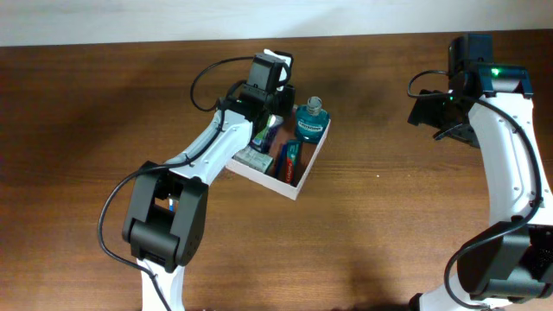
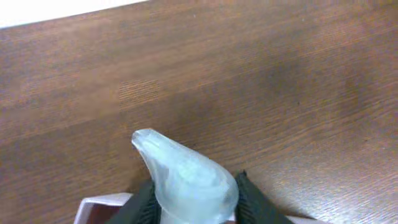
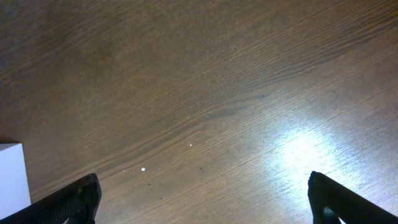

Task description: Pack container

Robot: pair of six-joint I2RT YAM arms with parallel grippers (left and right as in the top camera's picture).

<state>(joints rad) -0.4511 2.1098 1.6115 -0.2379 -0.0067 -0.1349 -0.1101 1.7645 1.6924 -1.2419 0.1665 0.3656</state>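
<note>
From above, the brown wood-grain table [image 1: 86, 130] runs back to a white strip [image 1: 259, 17] along its far edge. The square shallow white cardboard container [image 1: 263, 180], reddish-brown inside, sits turned at an angle a little left of centre, nearer the far edge than the near one. A blue-green clear plastic bottle [image 1: 311, 121] stands upright in its far right corner, with red and blue packets [image 1: 289, 160] lying beside it. The left arm [image 1: 216, 142] reaches across the box from the near left, and its wrist covers the far left corner, so the fingers are hidden here. Bare wood lies all around the box. The right gripper [image 1: 429, 112] is well apart from it, over open table on the right.

In the left wrist view, the left gripper [image 2: 196, 200] has its dark fingers [image 2: 140, 202] close against both sides of a pale translucent plastic bottle top [image 2: 186, 183], holding it. The container's white corner [image 2: 102, 200] shows just beneath, and open table [image 2: 280, 74] stretches beyond to the white edge.

In the right wrist view, the right gripper [image 3: 202, 202] is spread wide over bare wood [image 3: 186, 93]. A white corner [image 3: 12, 177] at the left border is too cropped to tell what it is.
</note>
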